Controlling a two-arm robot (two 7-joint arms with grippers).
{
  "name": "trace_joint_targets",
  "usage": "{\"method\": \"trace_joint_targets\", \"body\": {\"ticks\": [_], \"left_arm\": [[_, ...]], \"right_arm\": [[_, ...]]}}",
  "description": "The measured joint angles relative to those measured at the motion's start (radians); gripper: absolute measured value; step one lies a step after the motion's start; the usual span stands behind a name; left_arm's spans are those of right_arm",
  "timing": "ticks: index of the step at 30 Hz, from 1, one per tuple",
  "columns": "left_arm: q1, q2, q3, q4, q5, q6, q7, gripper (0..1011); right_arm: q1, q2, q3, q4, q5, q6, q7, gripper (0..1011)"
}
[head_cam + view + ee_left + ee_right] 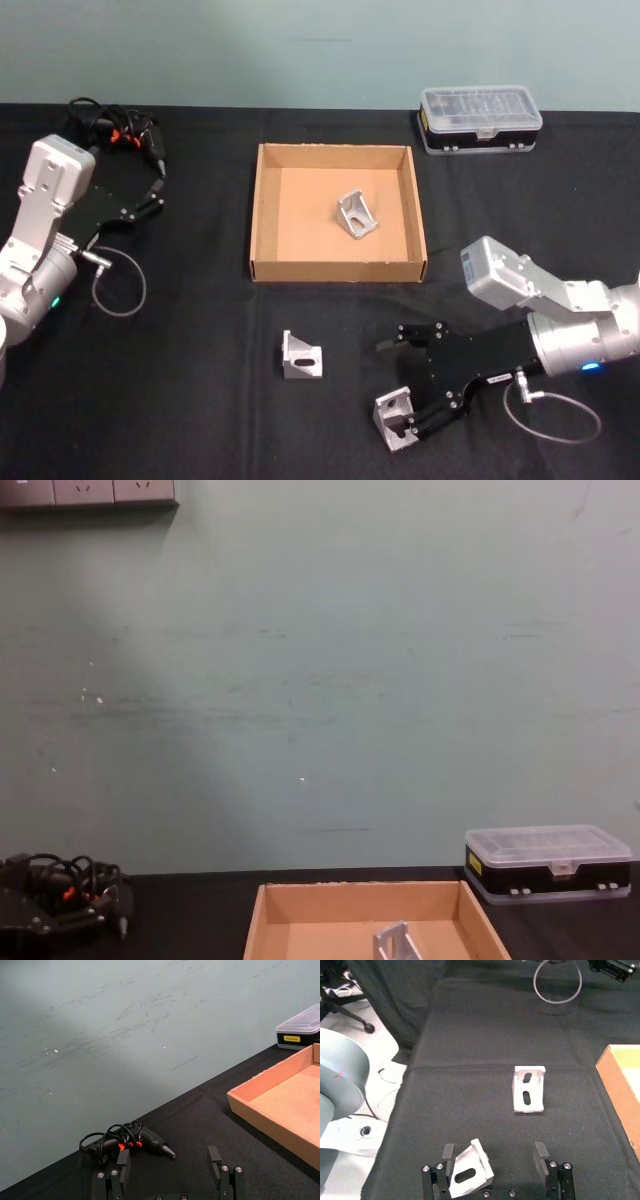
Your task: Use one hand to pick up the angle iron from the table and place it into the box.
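Note:
Two angle irons lie on the black table (200, 400) in front of the cardboard box (338, 270). One angle iron (301, 356) stands free to the left. The other angle iron (393, 418) (470, 1175) sits between the fingers of my right gripper (400, 388) (493, 1155), which is open; it leans against one finger (448, 1152) while the opposite finger stands well clear. A further angle iron (357, 216) (398, 942) rests inside the box. My left gripper (150, 195) (169, 1160) is parked open at the far left.
A clear-lidded plastic case (480, 118) (548, 862) stands behind the box's right corner. A black glue gun with coiled cord (120, 130) (135, 1142) lies at the back left near my left gripper. In the right wrist view the table's edge (415, 1060) drops to the floor.

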Motion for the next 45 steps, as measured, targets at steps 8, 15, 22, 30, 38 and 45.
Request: {"method": "trace_joint_targets", "body": {"ticks": [8, 15, 22, 30, 38, 45], "left_arm": [[0.0, 0.0, 0.0, 0.0, 0.0, 0.0, 0.0, 1000], [0.0, 0.0, 0.0, 0.0, 0.0, 0.0, 0.0, 1000], [0.0, 0.0, 0.0, 0.0, 0.0, 0.0, 0.0, 1000], [0.0, 0.0, 0.0, 0.0, 0.0, 0.0, 0.0, 1000], [0.0, 0.0, 0.0, 0.0, 0.0, 0.0, 0.0, 1000], [0.0, 0.0, 0.0, 0.0, 0.0, 0.0, 0.0, 1000]], "right_arm": [[0.017, -0.004, -0.024, 0.005, -0.007, 0.034, -0.027, 1000], [0.03, -0.006, -0.041, 0.012, -0.008, 0.049, -0.035, 1000], [0.028, -0.006, -0.039, 0.012, -0.008, 0.048, -0.035, 964], [0.026, -0.006, -0.037, 0.011, -0.008, 0.045, -0.034, 765], [0.025, -0.005, -0.036, 0.01, -0.007, 0.044, -0.033, 510], [0.025, -0.005, -0.035, 0.01, -0.007, 0.043, -0.033, 283]]}}
